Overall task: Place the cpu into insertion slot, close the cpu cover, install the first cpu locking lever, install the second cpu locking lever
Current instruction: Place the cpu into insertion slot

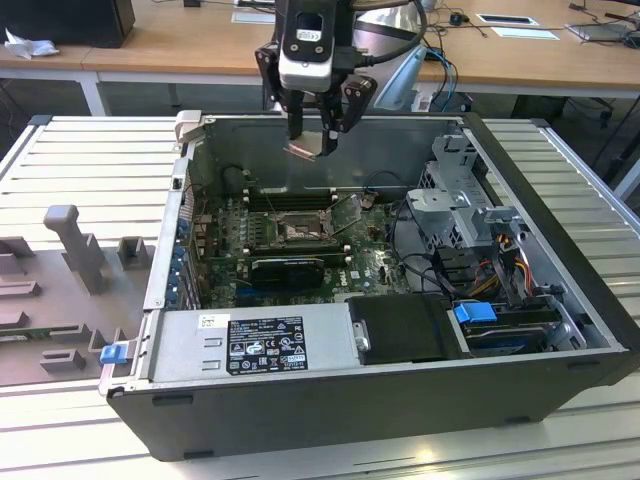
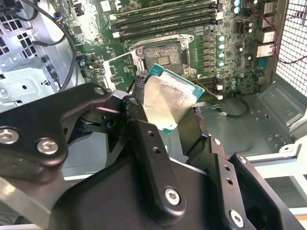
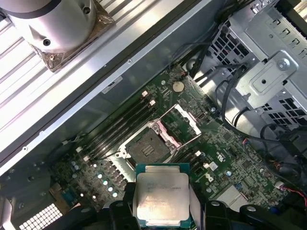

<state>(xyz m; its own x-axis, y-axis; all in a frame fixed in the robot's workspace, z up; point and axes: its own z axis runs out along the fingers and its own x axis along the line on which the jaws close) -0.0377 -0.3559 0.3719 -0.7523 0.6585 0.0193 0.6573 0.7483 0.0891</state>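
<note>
My gripper point(image 1: 315, 135) hangs over the inside of the open computer case, shut on the cpu point(image 1: 305, 150), which tilts in its grip. In both wrist views the cpu point(image 3: 161, 199) point(image 2: 168, 103) shows its pale metal top and green rim between the black fingers point(image 2: 139, 120). The insertion slot point(image 1: 297, 232) point(image 3: 146, 146) point(image 2: 165, 55) lies bare on the green board below, well apart from the cpu. The cpu cover point(image 3: 180, 125) point(image 2: 120, 69) stands swung open beside the slot.
Long memory slots point(image 1: 285, 200) run behind the socket and a black graphics card point(image 1: 290, 265) lies in front. A power supply point(image 1: 260, 345) fills the case front, with a metal drive cage point(image 1: 455, 200) and cables on the exterior view's right. A grey fixture point(image 1: 70, 250) sits outside the case.
</note>
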